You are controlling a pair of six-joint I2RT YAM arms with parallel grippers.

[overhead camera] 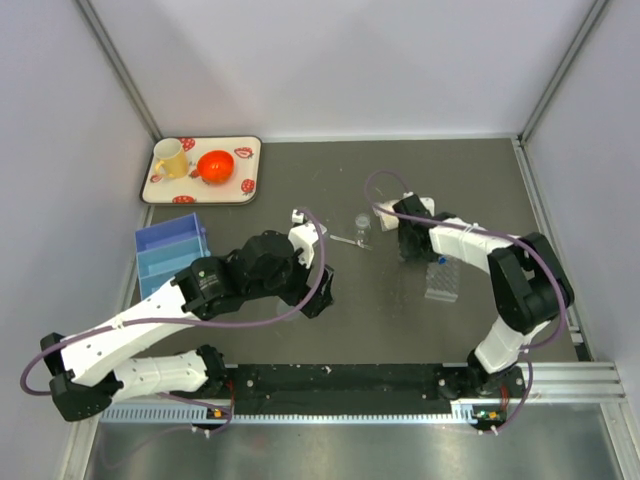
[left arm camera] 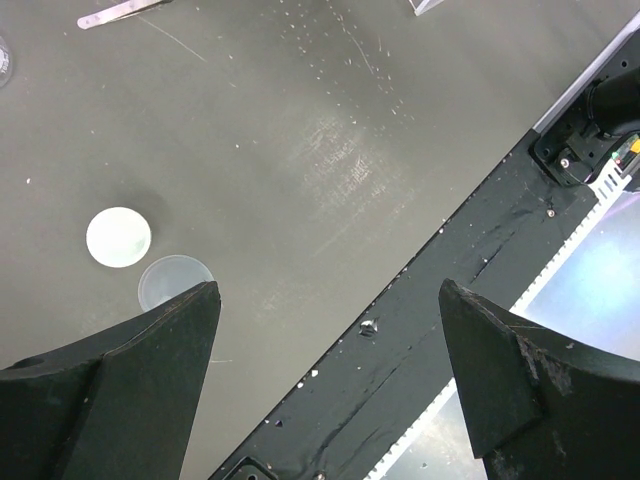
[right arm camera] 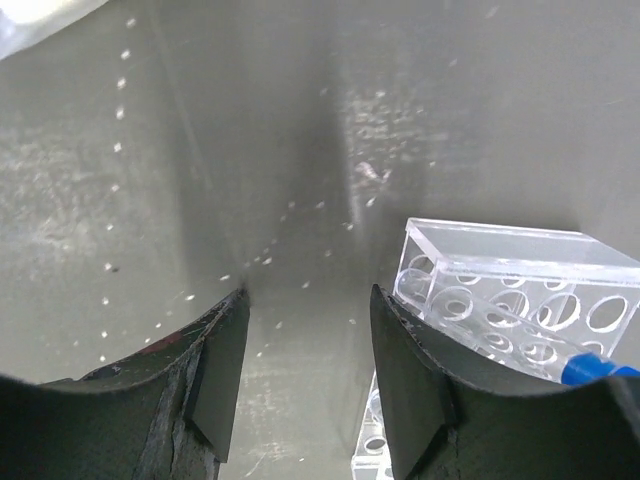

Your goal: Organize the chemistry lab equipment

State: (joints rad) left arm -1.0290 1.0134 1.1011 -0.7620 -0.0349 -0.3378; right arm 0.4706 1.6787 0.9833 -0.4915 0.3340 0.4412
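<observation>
Between the left gripper's [left arm camera: 327, 300] fingers, which stand wide apart and hold nothing, only dark table [left arm camera: 330, 150] and the black base rail [left arm camera: 420, 330] show. Just off the tip of one finger lies a clear round cup [left arm camera: 172, 280], and close against it, a little farther out, a white round cup [left arm camera: 118, 237]. Well ahead of these jaws a thin rod [left arm camera: 120, 12] lies flat on the table.

At the right gripper [right arm camera: 308, 300] the jaws are parted more narrowly, with nothing between them, low over the table. Just outside one finger stands the clear gridded tube rack [right arm camera: 500, 270], apart from the finger, and a blue-capped tube [right arm camera: 590, 368] sits in a hole at its end near the jaws.

Beyond both grippers, roughly between them in the overhead view, stands a small clear vessel [overhead camera: 362, 222]. Well off to the left gripper's side sits a blue bin [overhead camera: 170, 255]. Farther back a tray [overhead camera: 250, 190] carries a yellow mug [overhead camera: 170, 160] and an orange-red bowl [overhead camera: 215, 165].
</observation>
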